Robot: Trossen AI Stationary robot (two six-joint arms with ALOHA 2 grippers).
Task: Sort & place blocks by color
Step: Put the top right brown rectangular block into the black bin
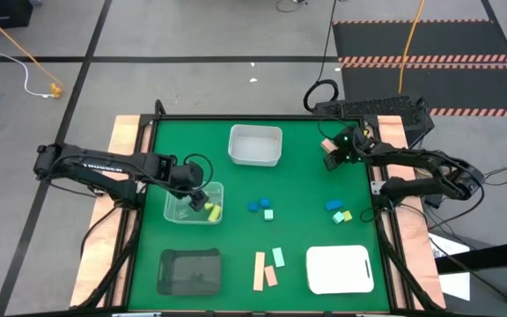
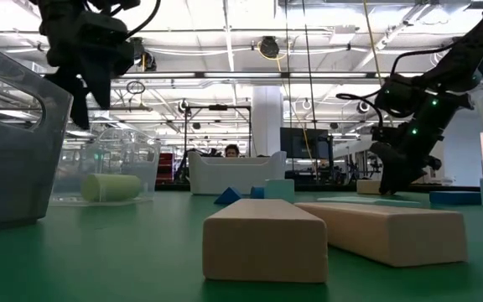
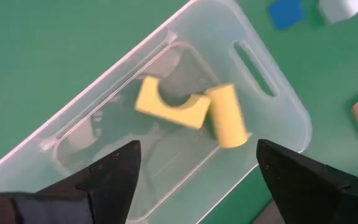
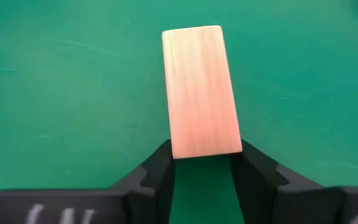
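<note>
My left gripper hangs open above the clear container, where a yellow arch block and a yellow cylinder lie on the floor. My right gripper is near the table's far right edge, shut on a tan-pink bar, also seen in the high view. Loose on the green mat lie blue blocks, a mint cube, a blue, mint and yellow cluster, two tan-pink bars and a mint bar. My right gripper pinches the tan-pink bar at its near end, one finger on each long side. The fingers point down across the bar, which sticks out ahead of them. The bar rests on the mat.
A white tray stands at the far middle, a dark tray at the near left and a white tray at the near right. Bare green mat lies between the two arms. Wooden rails edge the table.
</note>
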